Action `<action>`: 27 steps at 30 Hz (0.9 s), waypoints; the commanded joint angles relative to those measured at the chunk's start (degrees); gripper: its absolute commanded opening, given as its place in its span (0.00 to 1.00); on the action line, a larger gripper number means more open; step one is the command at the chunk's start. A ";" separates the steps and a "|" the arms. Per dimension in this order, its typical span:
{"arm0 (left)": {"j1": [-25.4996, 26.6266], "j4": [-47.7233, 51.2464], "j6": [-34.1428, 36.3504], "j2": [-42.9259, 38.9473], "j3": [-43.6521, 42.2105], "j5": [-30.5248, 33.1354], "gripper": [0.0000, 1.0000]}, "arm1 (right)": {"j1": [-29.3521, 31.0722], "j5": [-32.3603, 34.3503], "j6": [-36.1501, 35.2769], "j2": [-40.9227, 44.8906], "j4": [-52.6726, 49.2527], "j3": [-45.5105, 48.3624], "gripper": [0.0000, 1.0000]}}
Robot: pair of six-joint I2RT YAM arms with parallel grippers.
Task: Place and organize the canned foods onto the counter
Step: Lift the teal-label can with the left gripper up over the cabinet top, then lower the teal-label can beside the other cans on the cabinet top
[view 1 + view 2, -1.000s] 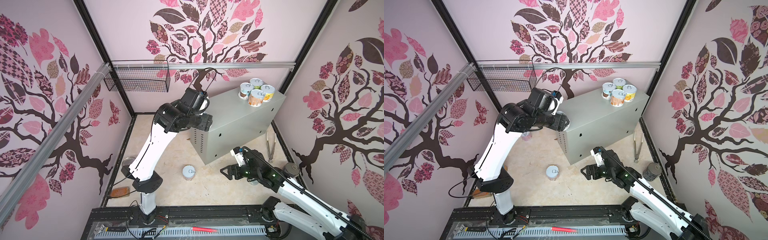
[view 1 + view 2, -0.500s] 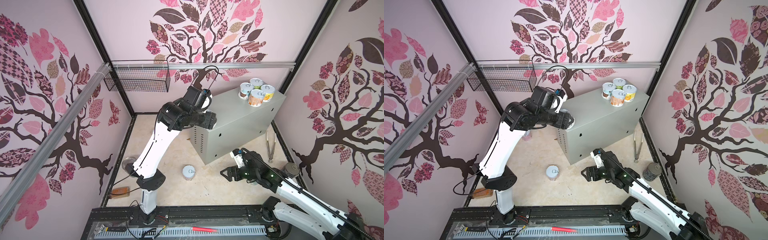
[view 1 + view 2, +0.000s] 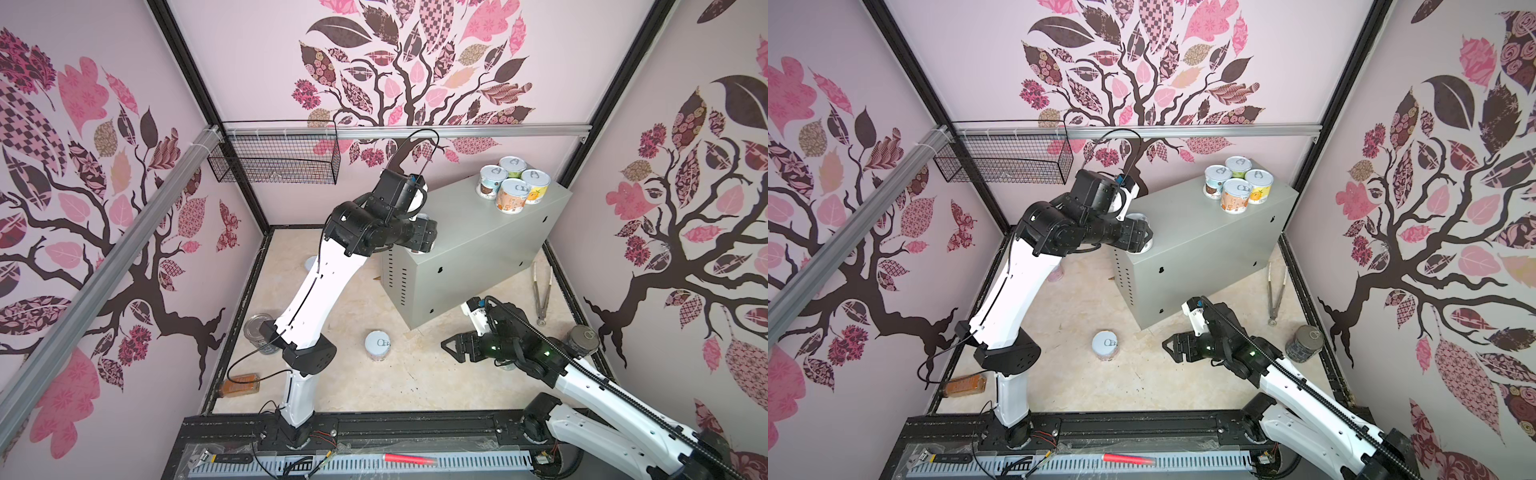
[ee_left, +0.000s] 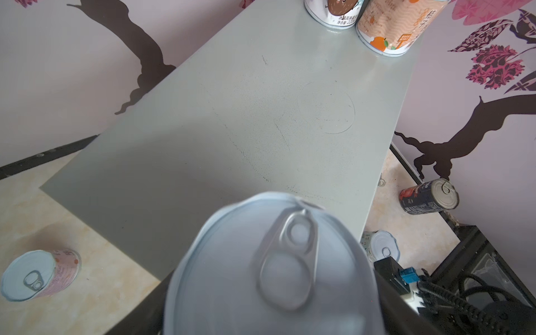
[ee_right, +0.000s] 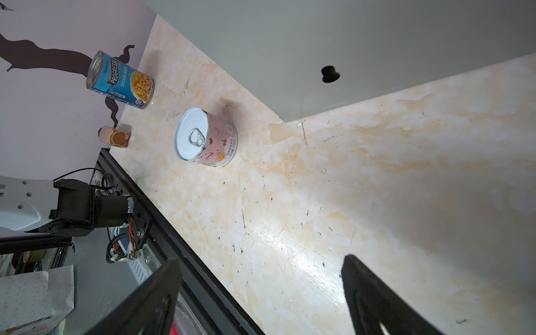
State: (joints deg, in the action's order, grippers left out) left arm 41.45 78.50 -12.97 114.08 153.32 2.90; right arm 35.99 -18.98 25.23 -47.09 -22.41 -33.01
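Note:
Several short cans stand grouped on the far right corner of the grey counter. My left gripper is over the counter's near left corner. A pale pull-tab can sits between its fingers; whether they press on it does not show. My right gripper is open and empty above the floor, in front of the counter. On the floor stand a pink can, a blue tall can, a dark tall can, another pink can and one short can beside the right arm.
Metal tongs lie on the floor right of the counter. A black wire basket hangs on the back rail at the left. An amber bottle lies at the floor's front left edge.
My left arm has edged right, with the can still over the counter's corner. The right arm has barely shifted.

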 commanded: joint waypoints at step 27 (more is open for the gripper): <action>-0.12 -29.01 6.96 -28.17 -37.96 -0.05 0.94 | 0.57 2.28 0.52 3.58 -3.31 -2.56 0.93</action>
State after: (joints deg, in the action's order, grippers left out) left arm 41.45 56.97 -7.73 89.34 120.86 3.33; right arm 36.27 -17.65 25.71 -44.38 -23.99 -32.95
